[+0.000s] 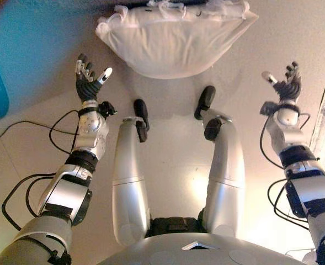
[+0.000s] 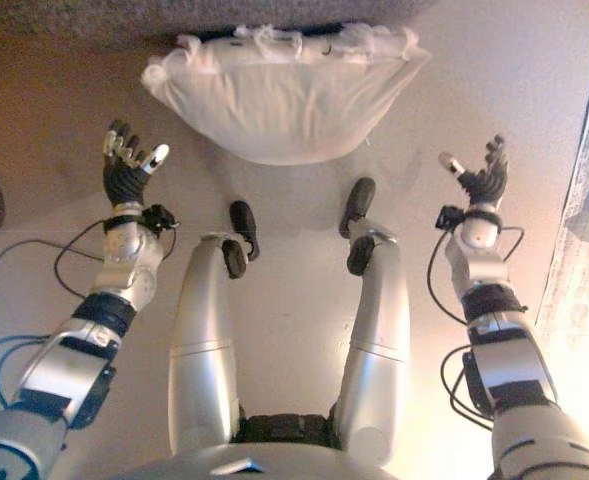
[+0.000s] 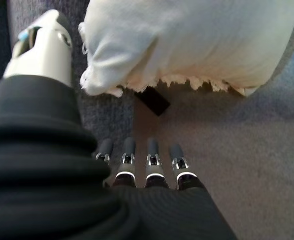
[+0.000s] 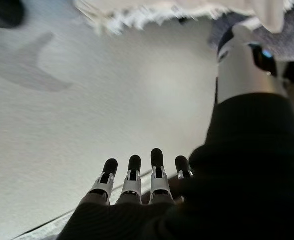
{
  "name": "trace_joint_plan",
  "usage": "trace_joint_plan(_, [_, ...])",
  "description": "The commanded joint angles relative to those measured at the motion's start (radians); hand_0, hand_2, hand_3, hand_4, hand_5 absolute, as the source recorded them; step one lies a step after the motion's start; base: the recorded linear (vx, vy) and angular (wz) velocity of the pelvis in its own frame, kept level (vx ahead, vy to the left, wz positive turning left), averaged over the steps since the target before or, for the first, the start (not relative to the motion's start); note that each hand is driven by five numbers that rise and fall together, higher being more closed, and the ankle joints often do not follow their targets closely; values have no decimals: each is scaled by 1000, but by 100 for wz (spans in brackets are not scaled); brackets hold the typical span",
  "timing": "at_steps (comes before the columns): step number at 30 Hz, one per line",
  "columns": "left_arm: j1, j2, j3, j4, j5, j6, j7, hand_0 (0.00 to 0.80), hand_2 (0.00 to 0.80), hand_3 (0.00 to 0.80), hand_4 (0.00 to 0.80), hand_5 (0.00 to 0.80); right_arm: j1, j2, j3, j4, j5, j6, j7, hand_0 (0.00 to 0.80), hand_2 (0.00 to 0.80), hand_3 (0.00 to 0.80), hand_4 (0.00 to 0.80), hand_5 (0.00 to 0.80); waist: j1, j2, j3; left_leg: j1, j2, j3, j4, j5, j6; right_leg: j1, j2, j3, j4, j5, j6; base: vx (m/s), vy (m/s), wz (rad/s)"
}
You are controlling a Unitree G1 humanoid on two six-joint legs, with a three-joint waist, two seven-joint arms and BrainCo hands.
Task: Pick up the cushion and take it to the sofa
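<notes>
Lying on floor: cushion (image 1: 176, 41) | left hand (image 1: 88, 79) fingers spread, empty | right hand (image 1: 286, 85) likewise

White cushion (image 1: 173, 41), grey carpet (image 3: 246, 150)

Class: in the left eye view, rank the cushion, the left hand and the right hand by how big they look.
1. cushion, by far the largest.
2. left hand and right hand: alike, no ranking.
</notes>
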Motion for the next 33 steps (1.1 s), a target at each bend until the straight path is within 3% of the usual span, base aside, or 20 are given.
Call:
trace_joint_plan(1, [-4,12,41,-25,-17,-76,-12,0,0,0,0,0,-7,-98,2,3,-33,-18,-63,0,0,0,0,0,16,43,-6,-52,15,-5,-148,131,-27,2,-28,63,130,-83,97,0,0,0])
trace_joint_plan(6, [-59,63,43,-34,-67,-63,-77,0,0,0,0,0,-61,-149,17,-14,-14,-23,-48,0,0,0,0,0,11,43,-6,-102,21,-9,-77,111,-29,-46,-30,73,186,-100,96,4,-6,-2])
trace_joint_plan(16, [-177,111,6,-30,-205,22,-214,0,0,0,0,0,-227,-204,125,-52,30,-33,102,0,0,0,0,0,4,45,-6,-193,28,-16,62,69,-29,-138,-51,102,296,-144,90,1,-2,0])
trace_joint_plan(22, [-193,98,-16,-43,-255,45,-344,0,0,0,0,0,-281,-187,165,-77,69,-54,204,0,0,0,0,0,3,52,-6,-259,33,-24,155,45,-28,-203,-66,128,377,-171,87,7,-17,7])
trace_joint_plan(33, [-272,60,-64,-99,-326,158,-440,0,0,0,0,0,-350,-115,229,-157,153,-32,404,0,0,0,0,0,0,40,-6,-295,27,-39,225,31,-32,-240,-75,158,442,-192,84,12,-10,4])
